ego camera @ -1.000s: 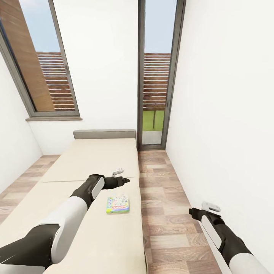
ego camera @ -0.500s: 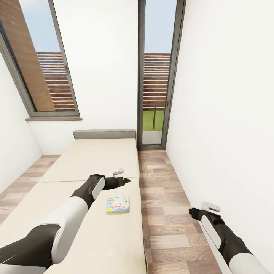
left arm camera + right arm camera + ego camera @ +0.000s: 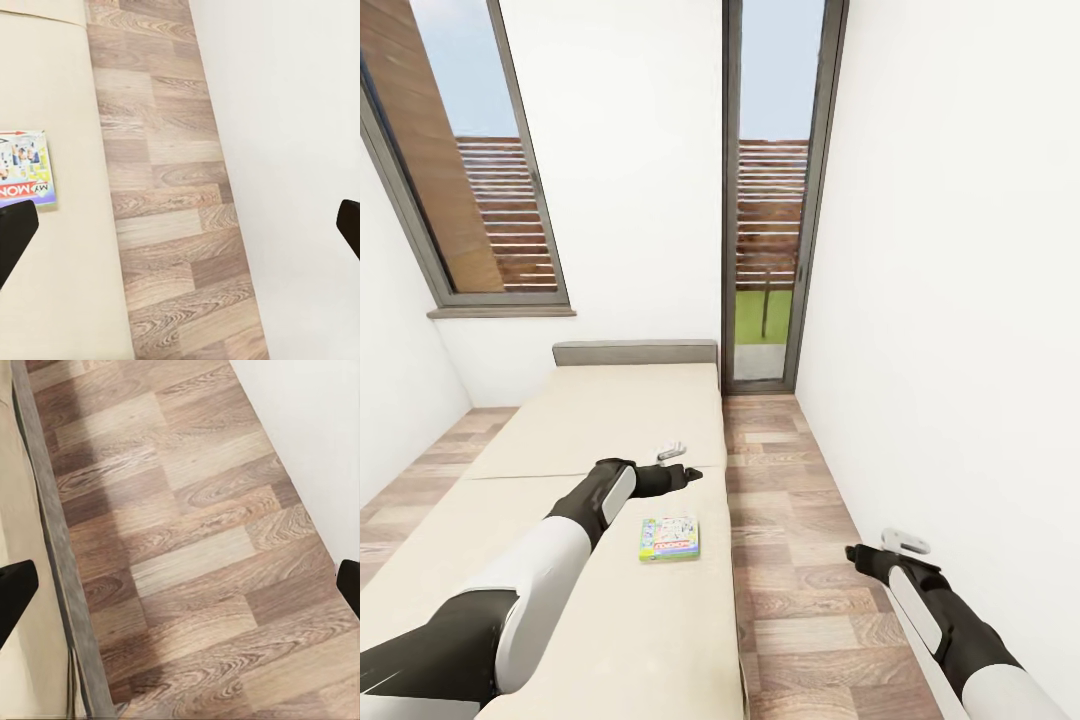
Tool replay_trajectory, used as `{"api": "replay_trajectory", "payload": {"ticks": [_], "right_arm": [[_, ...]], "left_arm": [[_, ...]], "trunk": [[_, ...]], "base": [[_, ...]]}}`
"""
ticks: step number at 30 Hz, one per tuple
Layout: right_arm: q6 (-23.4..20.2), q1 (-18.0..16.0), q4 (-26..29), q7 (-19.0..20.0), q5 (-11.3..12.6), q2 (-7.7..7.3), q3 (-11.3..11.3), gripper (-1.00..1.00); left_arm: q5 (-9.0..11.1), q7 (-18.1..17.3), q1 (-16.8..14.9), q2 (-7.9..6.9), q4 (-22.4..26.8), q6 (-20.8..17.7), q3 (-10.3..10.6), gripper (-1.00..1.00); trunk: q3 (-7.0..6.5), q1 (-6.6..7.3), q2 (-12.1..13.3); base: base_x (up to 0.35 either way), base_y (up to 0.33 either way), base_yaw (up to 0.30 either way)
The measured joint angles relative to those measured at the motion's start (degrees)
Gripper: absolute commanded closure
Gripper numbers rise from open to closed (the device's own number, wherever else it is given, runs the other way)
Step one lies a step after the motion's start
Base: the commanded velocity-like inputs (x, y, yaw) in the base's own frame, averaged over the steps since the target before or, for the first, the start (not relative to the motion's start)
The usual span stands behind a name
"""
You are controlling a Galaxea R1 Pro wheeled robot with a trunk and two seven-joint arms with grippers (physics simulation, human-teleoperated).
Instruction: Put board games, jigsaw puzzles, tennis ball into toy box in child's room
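Note:
One board game (image 3: 670, 538), a flat box with a green and white cartoon cover, lies flat on the bed (image 3: 590, 420) near its floor-side edge. My left gripper (image 3: 682, 463) hovers open over the mattress just beyond the game. In the left wrist view the board game (image 3: 22, 169) sits beside one black fingertip (image 3: 15, 232), and the left gripper (image 3: 180, 225) holds nothing. My right gripper (image 3: 880, 548) hangs open over the wooden floor close to the white wall; its fingers (image 3: 15, 589) are spread wide and empty. The table, toy box, jigsaw puzzles and tennis ball are out of view.
The bed's dark grey frame edge (image 3: 60, 555) runs beside a strip of wood floor (image 3: 780, 520) between bed and right wall (image 3: 960, 350). A grey headboard (image 3: 635, 352), a window and a glass door (image 3: 765, 200) close the far end.
My right arm has shifted slightly toward the bed. The left arm and the board game have not moved.

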State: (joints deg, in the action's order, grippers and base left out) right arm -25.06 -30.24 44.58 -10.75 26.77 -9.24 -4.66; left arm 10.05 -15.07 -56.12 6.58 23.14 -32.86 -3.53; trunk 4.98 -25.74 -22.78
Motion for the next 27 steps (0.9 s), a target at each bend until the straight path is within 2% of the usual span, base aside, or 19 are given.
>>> {"api": "replay_trajectory", "payload": {"ticks": [3,11,19,27], "right_arm": [[0.00,-0.02,-0.53,1.35,-0.02,-0.01,0.05,-1.00],[-0.56,-0.38,-0.73,2.02,-0.02,-0.03,0.14,-1.00],[-4.81,-1.74,-0.30,2.24,0.15,0.17,0.14,-1.00],[-5.85,-1.91,-0.20,2.91,0.22,0.18,0.13,-1.00]], "left_arm": [[0.00,0.00,0.00,-0.02,0.00,0.00,-0.04,-1.00],[0.00,0.00,0.00,-0.03,0.00,-0.03,-0.03,-1.00],[0.00,0.00,0.00,0.02,0.00,0.00,0.01,-1.00],[0.01,0.00,0.00,-0.17,0.00,0.01,-0.05,-1.00]], "trunk": [[0.00,0.00,0.00],[0.00,0.00,0.00],[0.00,0.00,0.00],[0.00,0.00,0.00]], "base": [[0.000,0.000,0.000],[0.000,0.000,0.000],[0.000,0.000,0.000],[0.022,0.000,0.000]]}}
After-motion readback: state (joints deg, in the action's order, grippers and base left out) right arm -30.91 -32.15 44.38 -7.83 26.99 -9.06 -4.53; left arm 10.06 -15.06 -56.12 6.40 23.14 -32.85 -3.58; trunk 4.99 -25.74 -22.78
